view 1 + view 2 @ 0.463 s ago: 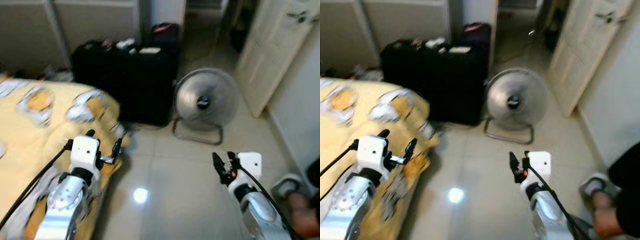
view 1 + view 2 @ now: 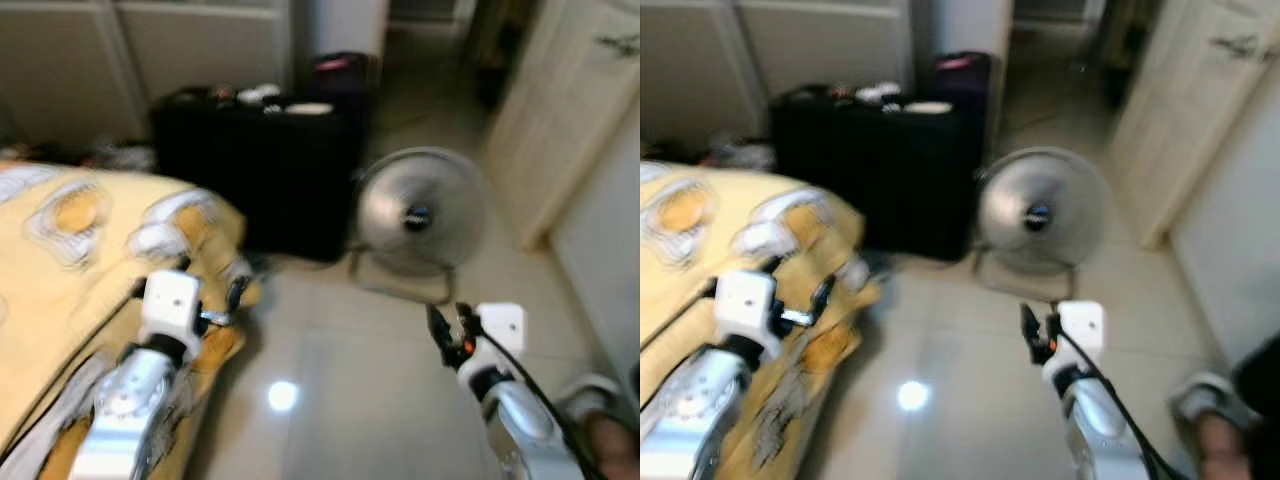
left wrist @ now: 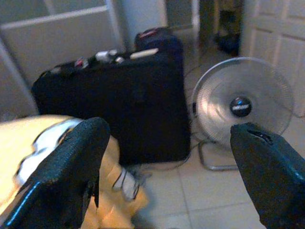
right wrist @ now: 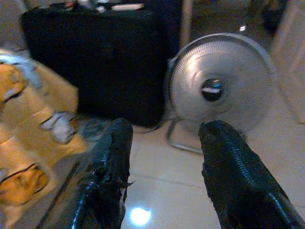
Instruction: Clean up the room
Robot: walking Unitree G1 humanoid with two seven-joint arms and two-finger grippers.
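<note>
My left gripper [image 2: 208, 282] is held up over the corner of a bed with a yellow patterned cover [image 2: 70, 250]; its fingers stand wide apart and hold nothing. To the right, over the bare tile floor [image 2: 340, 380], my right gripper [image 2: 449, 326] is open and empty too. The left wrist view looks between the left gripper [image 3: 167, 133] fingers at a black suitcase [image 3: 119, 105] and a round grey floor fan [image 3: 243, 102]. Something small and pale [image 3: 126, 179] lies on the floor by the bed corner, too blurred to name.
The black suitcase [image 2: 250, 170] stands ahead with small items on top, the floor fan [image 2: 418, 215] to its right. A white door [image 2: 575, 110] is at the far right, with an open doorway behind the fan. A person's foot [image 2: 600, 430] is at the lower right.
The whole picture has shifted slightly down and right and is blurred, so the camera moved. Both grippers stand as before, open.
</note>
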